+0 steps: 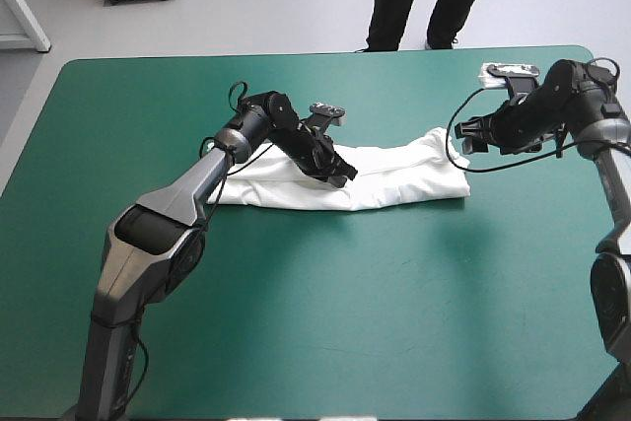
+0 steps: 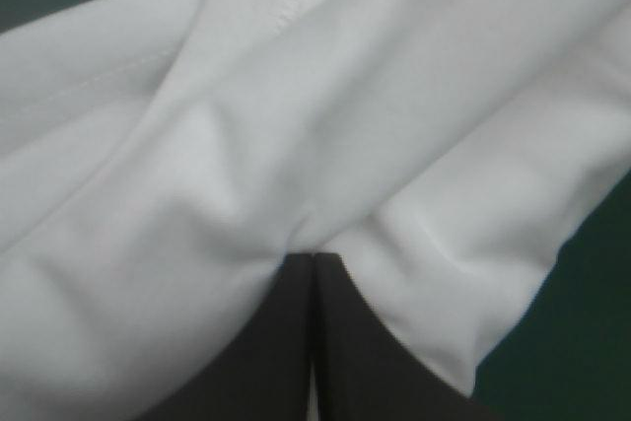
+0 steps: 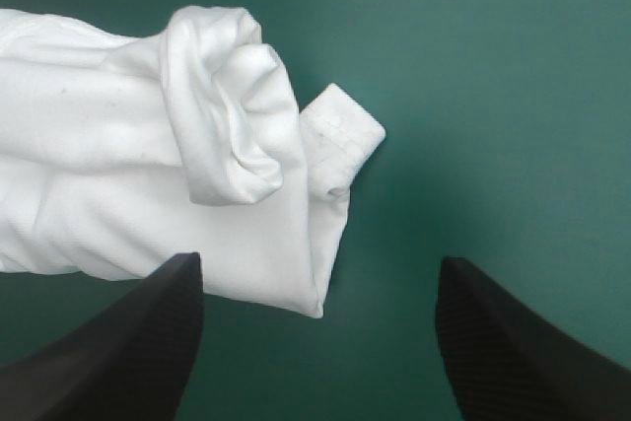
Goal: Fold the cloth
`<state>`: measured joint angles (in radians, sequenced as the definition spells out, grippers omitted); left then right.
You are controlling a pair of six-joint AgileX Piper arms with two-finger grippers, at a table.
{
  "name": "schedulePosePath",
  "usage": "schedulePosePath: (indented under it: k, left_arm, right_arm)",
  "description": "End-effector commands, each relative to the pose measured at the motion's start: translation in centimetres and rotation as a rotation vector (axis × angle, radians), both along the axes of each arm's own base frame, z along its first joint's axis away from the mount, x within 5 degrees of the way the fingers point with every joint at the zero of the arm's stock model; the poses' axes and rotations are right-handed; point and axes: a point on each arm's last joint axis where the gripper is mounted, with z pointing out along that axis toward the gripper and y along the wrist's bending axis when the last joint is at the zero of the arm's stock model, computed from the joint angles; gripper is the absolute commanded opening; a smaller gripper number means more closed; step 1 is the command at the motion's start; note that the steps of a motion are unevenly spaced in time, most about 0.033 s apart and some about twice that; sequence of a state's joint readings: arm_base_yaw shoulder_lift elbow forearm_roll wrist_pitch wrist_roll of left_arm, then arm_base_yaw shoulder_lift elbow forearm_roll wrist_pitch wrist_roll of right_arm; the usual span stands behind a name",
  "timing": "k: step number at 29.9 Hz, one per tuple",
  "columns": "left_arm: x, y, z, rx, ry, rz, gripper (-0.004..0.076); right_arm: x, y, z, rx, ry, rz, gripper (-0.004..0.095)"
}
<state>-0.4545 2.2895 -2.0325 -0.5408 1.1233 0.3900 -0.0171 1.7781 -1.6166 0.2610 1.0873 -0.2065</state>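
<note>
- Left gripper, closest in its own wrist view: the black fingers are pressed together into one point and pinch a fold of the T-shirt, whose cloth puckers toward the tips.
- Ahead of that pinch a stitched hem crosses the white cloth, and the teal-green cover shows past the cloth's edge beside the gripper.
- Seen from above, the T-shirt lies as a long, narrow folded band on the table's far half, running from left of the middle to right of it. Its near edge is fairly straight, its far edge uneven.
- From above, the left gripper sits on the band near its middle, with the arm lying over the band's left end.
- At its right end the T-shirt is bunched into a rolled lump, with a small square tab sticking out past it.
- Right gripper: fingers spread wide with nothing between them. The band's end corner lies just ahead of the gap, nearer one finger.
- From above, the right gripper is just beside the band's right end, by its far corner; whether it touches the cloth cannot be told.
- Table: the whole near half is bare cover.
- Left of the band, a wide bare stretch runs to the left edge.
- A narrower strip lies between the band and the far edge, and a short stretch reaches the right edge, with the right arm above it.
</note>
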Motion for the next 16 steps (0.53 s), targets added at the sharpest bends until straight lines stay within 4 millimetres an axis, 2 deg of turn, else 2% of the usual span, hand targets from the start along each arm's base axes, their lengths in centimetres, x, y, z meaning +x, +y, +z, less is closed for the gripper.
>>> schedulePosePath:
  k: [1,8,16]
  left_arm:
    - [-0.4,-0.2,3.5,-0.063,-0.063,0.011,-0.0022]
    - [-0.3,-0.2,3.4,-0.054,-0.073,0.011,-0.0022]
    - [-0.3,-0.2,3.4,-0.051,-0.074,0.005,-0.0022]
  right_arm:
    - [0.3,0.1,1.3,0.056,-0.057,0.004,0.0655]
    - [2.3,0.7,-2.7,0.137,0.041,0.017,0.0655]
    - [3.3,0.9,-5.2,0.161,0.093,0.014,0.0655]
